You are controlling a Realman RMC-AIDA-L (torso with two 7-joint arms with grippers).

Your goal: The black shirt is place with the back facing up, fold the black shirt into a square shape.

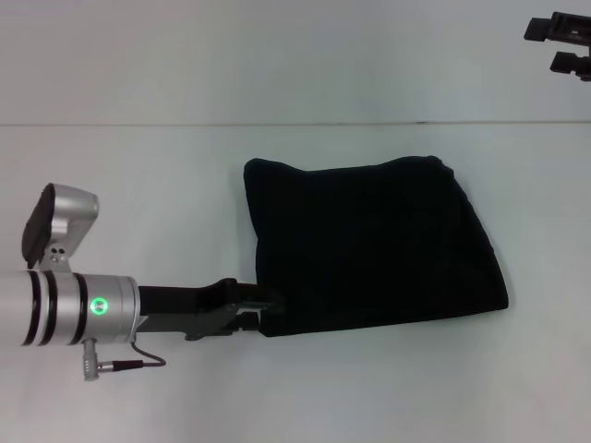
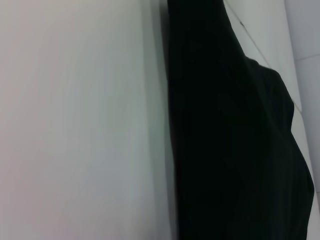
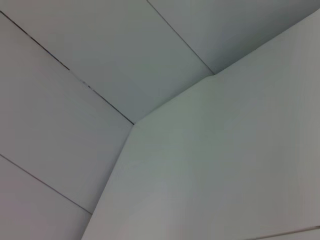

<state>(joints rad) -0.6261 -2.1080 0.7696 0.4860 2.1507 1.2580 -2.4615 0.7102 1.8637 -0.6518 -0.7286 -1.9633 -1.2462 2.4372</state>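
Note:
The black shirt (image 1: 369,245) lies folded into a rough square on the white table (image 1: 138,175), right of the middle. No lettering shows. My left gripper (image 1: 262,310) reaches in from the left, low over the table, with its tip at the shirt's near left corner. The left wrist view shows the shirt (image 2: 235,140) as a dark mass beside bare table (image 2: 75,125). My right gripper (image 1: 561,44) hangs open and empty at the far right, well away from the shirt.
A seam in the table top runs across the head view, with more white table behind it. The right wrist view shows only a table corner (image 3: 225,165) and pale panels with dark seams (image 3: 75,75).

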